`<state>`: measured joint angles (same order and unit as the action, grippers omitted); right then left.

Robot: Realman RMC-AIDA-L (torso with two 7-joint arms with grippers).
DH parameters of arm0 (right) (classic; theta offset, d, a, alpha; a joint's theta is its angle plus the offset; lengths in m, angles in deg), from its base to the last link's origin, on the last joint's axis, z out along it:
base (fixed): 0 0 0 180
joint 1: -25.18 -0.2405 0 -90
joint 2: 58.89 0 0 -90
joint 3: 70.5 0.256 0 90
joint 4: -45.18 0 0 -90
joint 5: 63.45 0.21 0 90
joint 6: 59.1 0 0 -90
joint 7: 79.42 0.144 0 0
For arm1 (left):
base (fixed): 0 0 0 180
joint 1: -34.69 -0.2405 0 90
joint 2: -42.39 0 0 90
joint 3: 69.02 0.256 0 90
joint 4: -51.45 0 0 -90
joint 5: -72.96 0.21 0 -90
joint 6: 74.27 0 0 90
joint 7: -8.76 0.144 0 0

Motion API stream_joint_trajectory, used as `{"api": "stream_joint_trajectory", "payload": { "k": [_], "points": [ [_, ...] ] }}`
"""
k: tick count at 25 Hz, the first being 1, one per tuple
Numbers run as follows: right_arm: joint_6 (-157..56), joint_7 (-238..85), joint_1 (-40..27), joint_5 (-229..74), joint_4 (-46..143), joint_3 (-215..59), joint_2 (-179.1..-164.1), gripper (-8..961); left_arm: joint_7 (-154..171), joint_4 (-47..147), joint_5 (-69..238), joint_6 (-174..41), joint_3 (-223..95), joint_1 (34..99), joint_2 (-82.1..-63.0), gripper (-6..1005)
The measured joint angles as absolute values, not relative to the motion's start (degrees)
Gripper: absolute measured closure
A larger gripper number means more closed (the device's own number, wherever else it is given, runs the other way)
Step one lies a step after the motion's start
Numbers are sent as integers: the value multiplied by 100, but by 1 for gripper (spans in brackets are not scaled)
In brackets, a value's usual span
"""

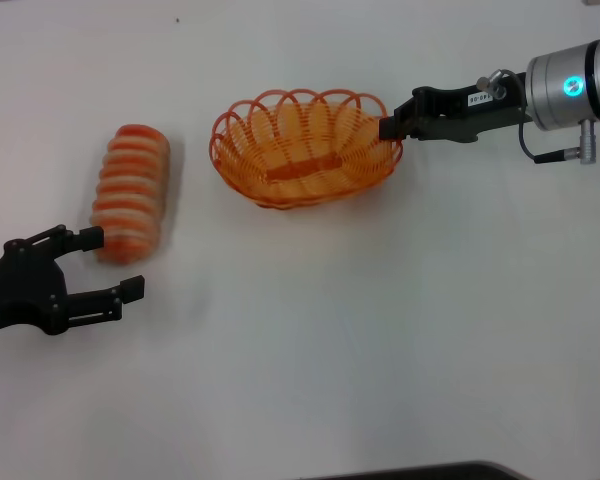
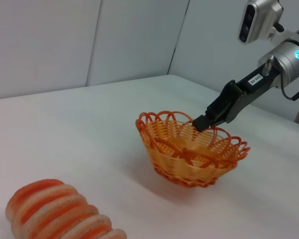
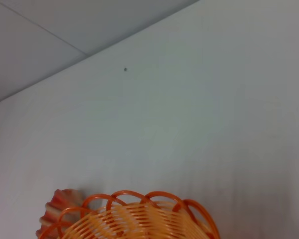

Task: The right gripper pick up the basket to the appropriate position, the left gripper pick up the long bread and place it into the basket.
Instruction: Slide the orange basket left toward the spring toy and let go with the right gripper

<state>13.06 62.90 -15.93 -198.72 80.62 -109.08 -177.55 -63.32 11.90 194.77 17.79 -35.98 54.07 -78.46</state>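
Observation:
The orange wire basket (image 1: 302, 172) is in the middle of the white table, empty. My right gripper (image 1: 388, 128), with the white label, is shut on the basket's right rim; the left wrist view shows this grip (image 2: 199, 123) on the basket (image 2: 189, 159), which seems slightly tilted. The long bread (image 1: 132, 192) lies to the left of the basket, apart from it. My left gripper (image 1: 112, 263) is open, low over the table just in front of the bread's near end, not touching it. The bread also shows in the left wrist view (image 2: 60, 211). The right wrist view shows the basket rim (image 3: 134, 219).
The white table (image 1: 310, 340) runs on all around. A dark edge (image 1: 420, 472) runs along the bottom of the head view. A small dark speck (image 1: 177, 19) lies far back. Grey wall panels (image 2: 89, 40) stand behind the table.

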Motion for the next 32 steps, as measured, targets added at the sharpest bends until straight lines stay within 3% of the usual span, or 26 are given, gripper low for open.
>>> {"api": "stream_joint_trajectory", "payload": {
  "k": [19,32],
  "points": [
    [1233,6315,-1549,-19807,8025,-10862,-17810,783,-6346,1180,19478,1828,-3598,5402,-7837,146],
    [1415,5840,-1136,-18942,8077,-10847,-17766,363,-6407,1180,19431,1896,-3642,5400,-7804,152]
  ]
}}
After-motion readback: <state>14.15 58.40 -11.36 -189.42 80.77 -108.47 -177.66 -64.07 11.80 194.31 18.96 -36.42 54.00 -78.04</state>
